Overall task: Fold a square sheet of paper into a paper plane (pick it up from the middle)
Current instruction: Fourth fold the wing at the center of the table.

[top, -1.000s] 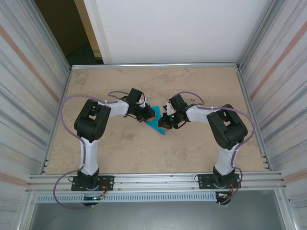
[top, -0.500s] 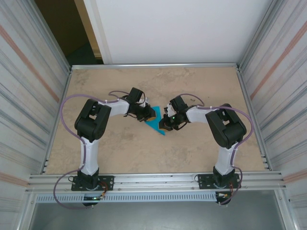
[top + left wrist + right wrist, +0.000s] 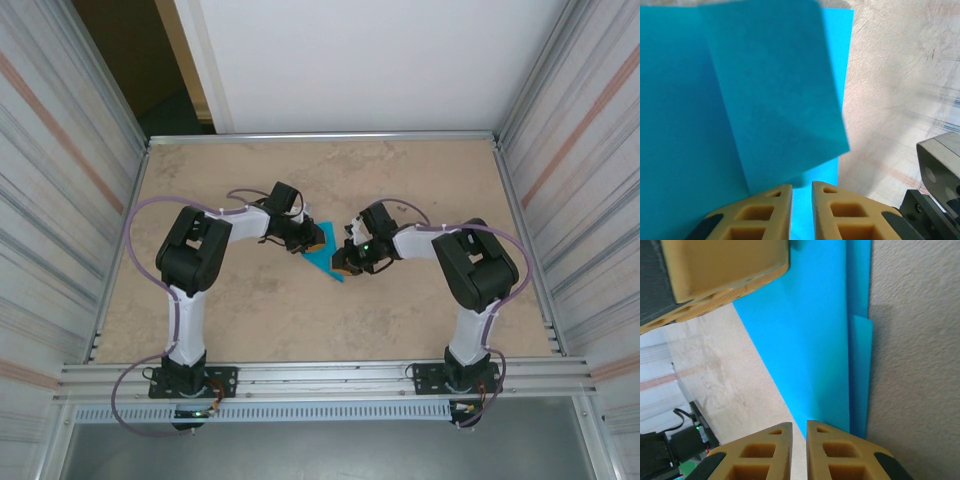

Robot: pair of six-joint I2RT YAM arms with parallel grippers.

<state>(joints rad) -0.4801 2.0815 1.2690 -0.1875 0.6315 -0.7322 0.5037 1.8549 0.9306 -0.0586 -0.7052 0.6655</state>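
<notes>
Over the last second my right gripper has slid a touch back toward its own base along the paper's edge. My left gripper has stayed put, and the paper has not shifted on the table. I read that as a crease being pressed flat, with the plane probably still some folds away.

From above, the paper lies between the two sets of fingertips, but its layers don't show. The left wrist camera shows a raised flap just ahead of its fingertips. The right wrist camera shows a narrow folded strip beside its fingertips. Both pairs of fingers stand almost together, a thin slit between them, and I cannot tell whether either pinches the paper.
</notes>
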